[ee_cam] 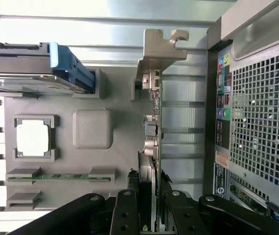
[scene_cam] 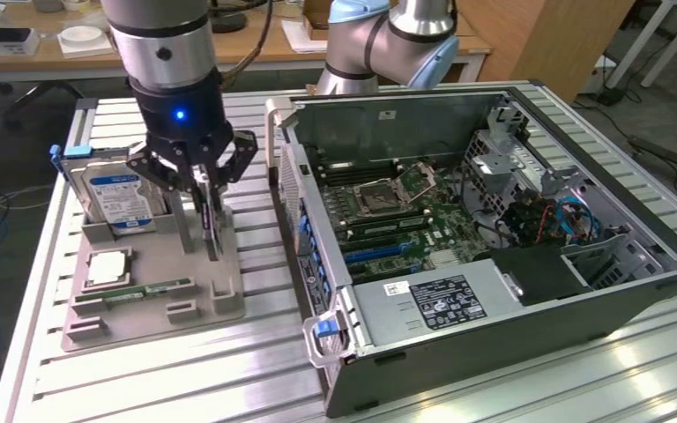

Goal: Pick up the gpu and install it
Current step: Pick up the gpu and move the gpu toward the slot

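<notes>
The gpu (scene_cam: 208, 227) is a thin dark card held on edge above the grey holder (scene_cam: 204, 304), to the exterior view's left of the open computer case (scene_cam: 621, 291). My gripper (scene_cam: 202, 189) reaches down from above and is shut on the card's top edge, one finger on each face. In the wrist view the gpu (ee_cam: 152, 122) runs away from the gripper (ee_cam: 148, 193), its silvery bracket (ee_cam: 156, 49) at the far end. The black fingers (ee_cam: 127, 205) press against both sides. The card's lower edge hangs clear of the holder.
The holder carries a silver hard drive with a blue-white label (scene_cam: 116, 199), a square processor (scene_cam: 106, 266) and a slim green memory stick (scene_cam: 151, 290). Inside the case lies the motherboard (scene_cam: 398, 220) with a blue slot (scene_cam: 374, 252). The case's rear wall (ee_cam: 257, 112) stands close beside the card.
</notes>
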`<move>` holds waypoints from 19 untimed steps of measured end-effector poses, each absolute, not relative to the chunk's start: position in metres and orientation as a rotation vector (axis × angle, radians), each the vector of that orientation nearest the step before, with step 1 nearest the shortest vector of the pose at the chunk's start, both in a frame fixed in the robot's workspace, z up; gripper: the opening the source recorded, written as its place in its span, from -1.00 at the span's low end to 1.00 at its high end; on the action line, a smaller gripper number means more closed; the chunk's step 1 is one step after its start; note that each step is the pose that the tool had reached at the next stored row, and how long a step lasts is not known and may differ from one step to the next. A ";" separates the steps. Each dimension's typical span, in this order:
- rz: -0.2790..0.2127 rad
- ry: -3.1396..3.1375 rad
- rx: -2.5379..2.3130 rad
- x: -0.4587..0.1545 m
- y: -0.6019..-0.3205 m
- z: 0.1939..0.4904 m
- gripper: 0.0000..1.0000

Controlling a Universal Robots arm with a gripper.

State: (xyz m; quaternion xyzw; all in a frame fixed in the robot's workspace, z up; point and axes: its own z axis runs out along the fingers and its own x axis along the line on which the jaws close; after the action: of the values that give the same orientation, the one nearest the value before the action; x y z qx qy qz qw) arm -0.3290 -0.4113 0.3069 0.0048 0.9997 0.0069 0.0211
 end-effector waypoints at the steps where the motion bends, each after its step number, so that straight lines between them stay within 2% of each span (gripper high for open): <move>1: 0.021 3.099 0.015 -0.329 -0.411 0.311 -0.47; 8: 0.018 3.099 0.014 -0.329 -0.411 0.328 -0.47; 13: -0.024 3.103 0.014 -0.329 -0.411 0.332 -0.47; 19: -0.027 3.148 0.013 -0.329 -0.411 0.337 -0.47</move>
State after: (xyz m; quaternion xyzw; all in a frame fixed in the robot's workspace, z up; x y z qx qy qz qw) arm -0.3286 -0.4113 0.3365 0.0043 0.9999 -0.0087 -0.0032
